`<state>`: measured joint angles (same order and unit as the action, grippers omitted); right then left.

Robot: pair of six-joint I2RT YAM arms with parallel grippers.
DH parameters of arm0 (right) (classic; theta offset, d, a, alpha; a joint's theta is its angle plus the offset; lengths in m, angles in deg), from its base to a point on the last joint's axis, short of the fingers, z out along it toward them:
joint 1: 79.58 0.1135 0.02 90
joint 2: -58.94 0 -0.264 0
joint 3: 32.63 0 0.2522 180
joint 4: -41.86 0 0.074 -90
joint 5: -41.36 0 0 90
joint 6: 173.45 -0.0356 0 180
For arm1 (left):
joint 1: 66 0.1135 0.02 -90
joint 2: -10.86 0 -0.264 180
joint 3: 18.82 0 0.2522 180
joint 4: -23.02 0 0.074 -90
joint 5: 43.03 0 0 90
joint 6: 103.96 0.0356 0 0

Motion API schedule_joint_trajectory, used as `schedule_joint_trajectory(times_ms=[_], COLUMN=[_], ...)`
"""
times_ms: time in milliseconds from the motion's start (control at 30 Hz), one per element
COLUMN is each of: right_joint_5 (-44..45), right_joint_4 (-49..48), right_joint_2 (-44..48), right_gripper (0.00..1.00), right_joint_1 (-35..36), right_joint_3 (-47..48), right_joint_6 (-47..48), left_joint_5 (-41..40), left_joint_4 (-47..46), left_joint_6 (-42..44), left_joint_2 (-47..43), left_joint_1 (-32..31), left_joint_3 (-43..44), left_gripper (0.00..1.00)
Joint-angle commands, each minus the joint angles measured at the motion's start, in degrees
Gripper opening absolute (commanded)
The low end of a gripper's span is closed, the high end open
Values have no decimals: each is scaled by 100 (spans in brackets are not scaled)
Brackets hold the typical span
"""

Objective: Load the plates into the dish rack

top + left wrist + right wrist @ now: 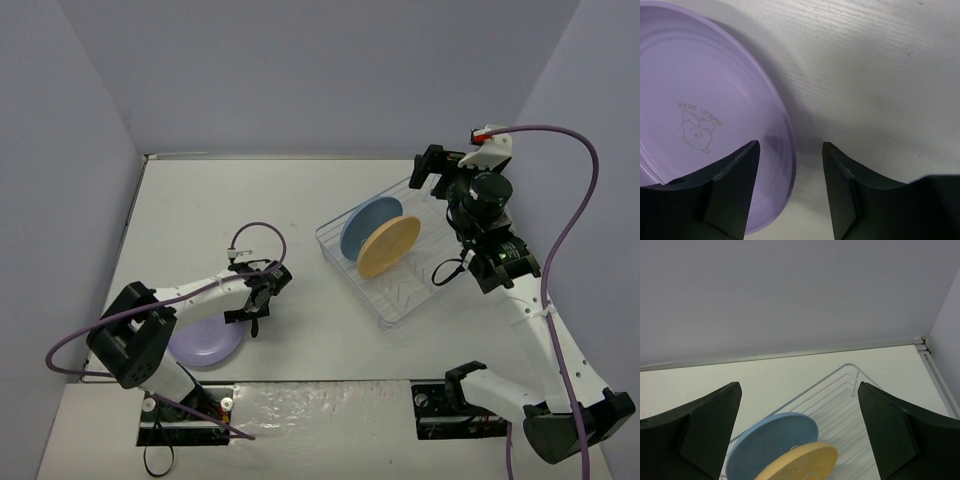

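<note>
– Plates first: which ones are showing whole?
– None from the wrists. The left wrist camera is cropping the light purple plate point(700, 90) at the top, left and bottom, and the fingers of the left gripper point(790, 146) are covering its near part. Only the overhead camera is showing it lying flat on the table point(200, 200), and there the left arm is hiding part of it.
– Is the left gripper clamping it?
– No. It is standing partly parted, straddling the plate's rim. One finger is hanging over the plate and the other over bare table, with a gap showing on each side of the rim.
– And the right gripper point(799, 385)?
– It is gaping wide and carrying nothing. Below and between its fingers the blue plate point(770, 440) and the orange-yellow plate point(805, 460) are standing tilted on edge, side by side in the dish rack point(845, 390). Its camera is cutting off their lower parts and most of the rack. The overhead view is showing only part of the rack below that gripper, and its thin wire sides are proving hard to trace. I cannot tell which slots the plates are sitting in.
</note>
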<state>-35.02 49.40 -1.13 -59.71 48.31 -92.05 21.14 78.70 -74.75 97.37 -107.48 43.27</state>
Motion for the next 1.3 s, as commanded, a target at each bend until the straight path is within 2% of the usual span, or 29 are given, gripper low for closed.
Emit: schedule_joint_trajectory(times_ms=[0, 67, 100, 167, 233, 333, 433, 600, 667, 767, 867, 1033, 1167, 1267], right_joint_5=[298, 352, 361, 392, 391, 337, 94, -1160, -1461, -2245, -2895, -3506, -3108, -2638], right_joint_4=[-367, -345, -345, -375, -379, -371, -398, -583, -529, -531, -600, -1080, -1206, -1505], right_joint_2=[92, 109, 110, 140, 148, 179, 180, 13, -90, -213, -196, 58, -17, -220], right_gripper=[100, 100, 100, 100, 100, 100, 100, 100, 100, 100, 100, 100, 100, 100], right_joint_1=[0, 0, 0, 0, 0, 7, 0, 0, 0, 15, 96, 880, 2184, 2787], right_joint_3=[-2, 14, 13, -32, -31, -39, -48, -42, 16, 21, -12, -435, -891, -1282], right_joint_6=[-72, -63, -54, -62, -53, -46, -10, 36, 42, 142, 368, 604, 1011, 1331], left_joint_5=[-147, -185, -185, -162, -175, -360, -926, -2062, -2143, -2097, -2061, -2330, -2450, -2384], left_joint_4=[-180, -124, -152, -325, -403, -365, -34, 623, 550, -180, -474, -747, -1771, -2347], left_joint_6=[-161, -258, -274, -222, -141, 45, 191, 405, 567, 1083, 927, -56, -644, -780], left_joint_2=[22, 120, 146, 162, 164, 149, 85, -155, -271, -718, -1063, -1785, -2345, -2647], left_joint_1=[-52, -52, -44, -74, -117, -257, -573, -1027, -1045, -1022, -963, -852, -852, -822], left_joint_3=[35, 9, -26, -94, -79, 67, 373, 1668, 1794, 2150, 2363, 2710, 2129, 1929], left_gripper=[46, 41, 35, 20, 1, 0, 0, 0, 0, 0, 0, 0, 0, 0])
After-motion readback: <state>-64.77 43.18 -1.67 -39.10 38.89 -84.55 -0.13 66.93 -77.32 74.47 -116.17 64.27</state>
